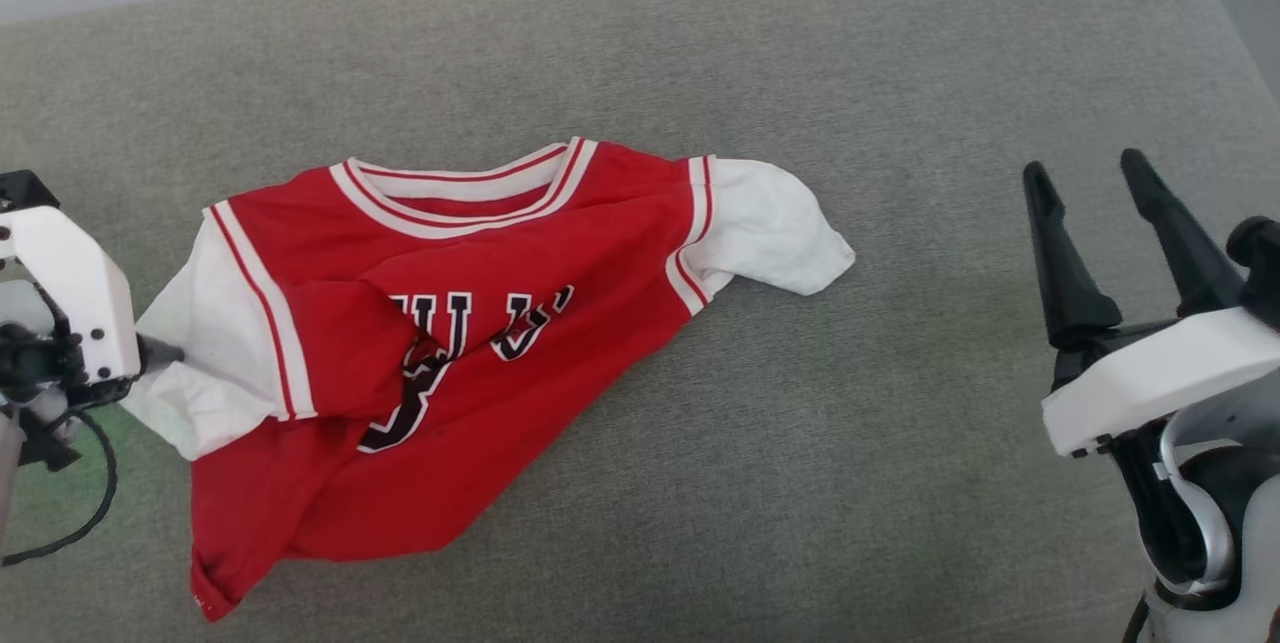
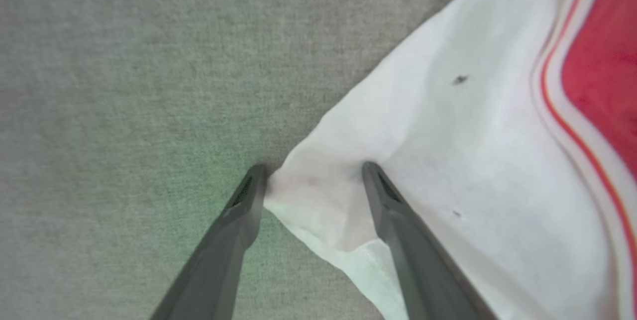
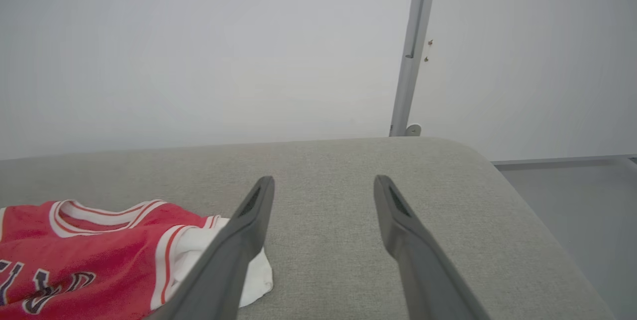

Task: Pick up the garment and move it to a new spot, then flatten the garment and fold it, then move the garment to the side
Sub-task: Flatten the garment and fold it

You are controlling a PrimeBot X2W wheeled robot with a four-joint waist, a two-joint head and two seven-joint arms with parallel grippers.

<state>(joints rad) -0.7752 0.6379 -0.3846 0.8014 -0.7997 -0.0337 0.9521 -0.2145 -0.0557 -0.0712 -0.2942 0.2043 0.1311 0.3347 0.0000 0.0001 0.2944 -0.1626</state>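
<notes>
Your garment (image 1: pixel 480 323) lies rumpled, lettering up; the left wrist view shows left fingers (image 2: pixel 239 220) spread astride its white sleeve (image 2: pixel 448 136); right fingers (image 1: pixel 1060 263) released.

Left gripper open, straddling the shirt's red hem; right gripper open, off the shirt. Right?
No. The left wrist view shows the left gripper open, straddling the white sleeve of the garment, not its red hem. The right gripper is open, off it.

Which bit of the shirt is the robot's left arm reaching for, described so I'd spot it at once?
On the wide grey cushion lies a crumpled red shirt. At its left end is a white sleeve, with the open left end effector set astride its corner. The other white sleeve, at the right, has nothing near it.
</notes>
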